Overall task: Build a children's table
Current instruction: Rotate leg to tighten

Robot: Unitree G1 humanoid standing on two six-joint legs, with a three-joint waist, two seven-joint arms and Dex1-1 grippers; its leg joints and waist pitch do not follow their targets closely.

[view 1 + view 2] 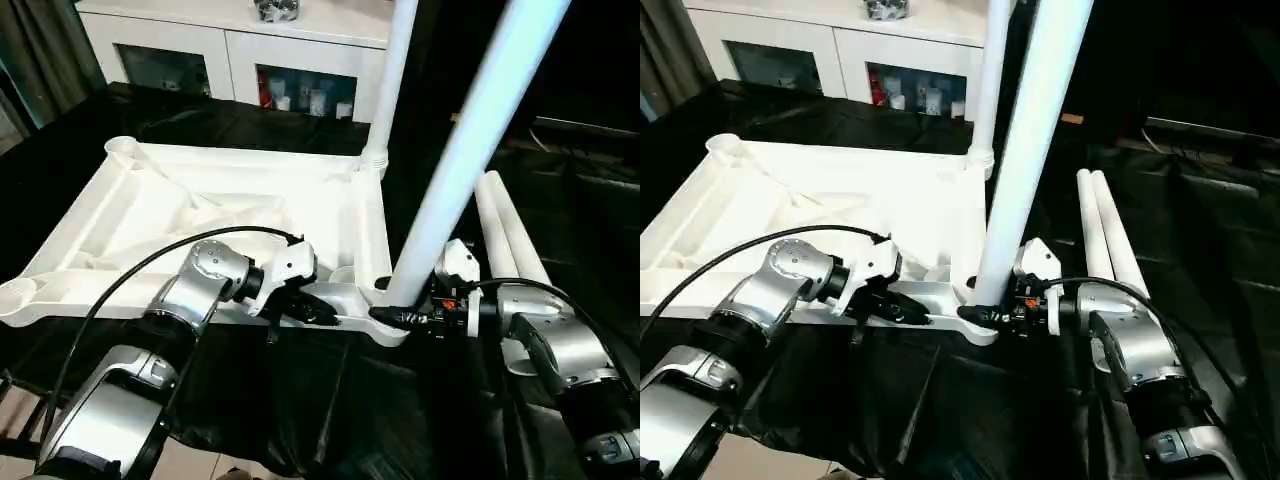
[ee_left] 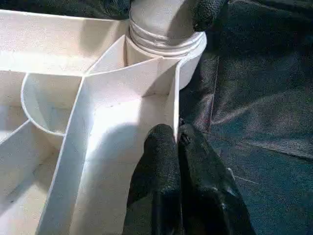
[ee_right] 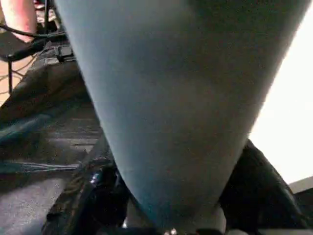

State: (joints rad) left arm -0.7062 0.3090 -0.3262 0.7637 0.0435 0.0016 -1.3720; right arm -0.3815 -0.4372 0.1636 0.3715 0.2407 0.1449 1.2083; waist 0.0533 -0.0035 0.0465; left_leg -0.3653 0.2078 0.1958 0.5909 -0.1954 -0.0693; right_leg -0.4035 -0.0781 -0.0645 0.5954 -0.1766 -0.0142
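The white tabletop lies ribbed underside up on black cloth. One white leg stands in its far right corner socket. A second leg rises from the near right socket, leaning to the right. My right gripper is at this leg's base, a black finger on each side of the tube. My left gripper is shut on the thin rim wall of the tabletop, just left of that near right socket.
Two more white legs lie side by side on the cloth to the right of the tabletop. A white cabinet with glass doors stands behind. The cloth's front edge hangs just below my forearms.
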